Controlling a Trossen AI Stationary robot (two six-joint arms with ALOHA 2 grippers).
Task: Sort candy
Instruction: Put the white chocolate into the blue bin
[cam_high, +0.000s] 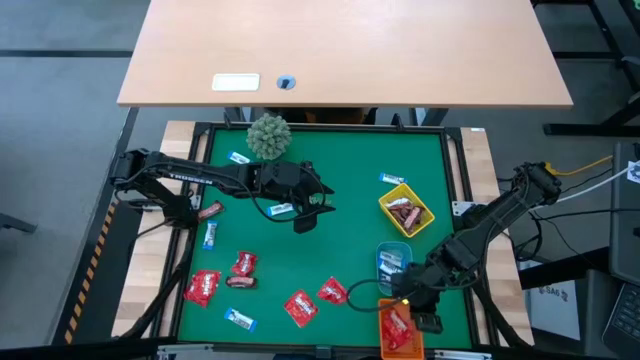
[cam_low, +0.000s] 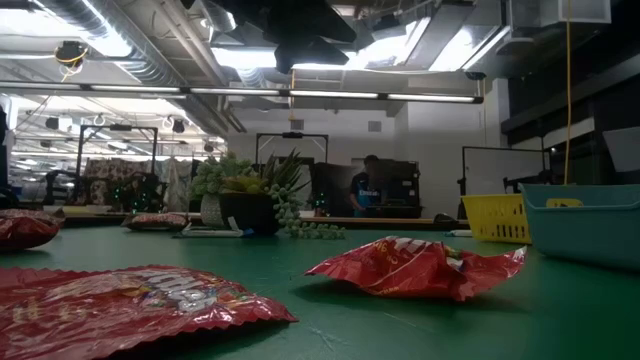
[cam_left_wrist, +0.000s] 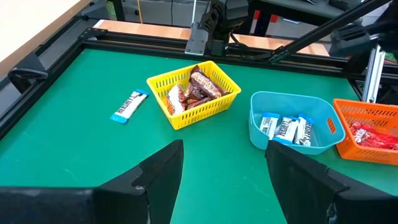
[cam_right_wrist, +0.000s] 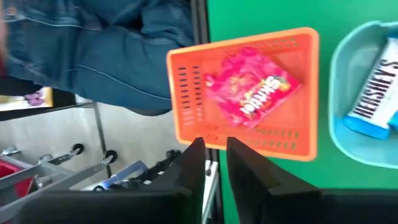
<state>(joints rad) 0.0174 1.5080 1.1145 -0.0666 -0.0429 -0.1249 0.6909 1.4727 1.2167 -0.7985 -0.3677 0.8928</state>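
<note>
One red packet lying in orange tray, right hand just above, fingers narrowly parted, holding nothing

An open-plan robotics lab: exposed ceiling ducts, strip lights, desks, a person at monitors.

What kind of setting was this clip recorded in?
Probably a robotics lab or workshop: exposed ceiling ducts and strip lights, a person at a workstation in the background, and a framed green work mat beside a plain desk.

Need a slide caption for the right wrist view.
Right gripper above orange plastic tray holding one shiny red candy packet.
</note>
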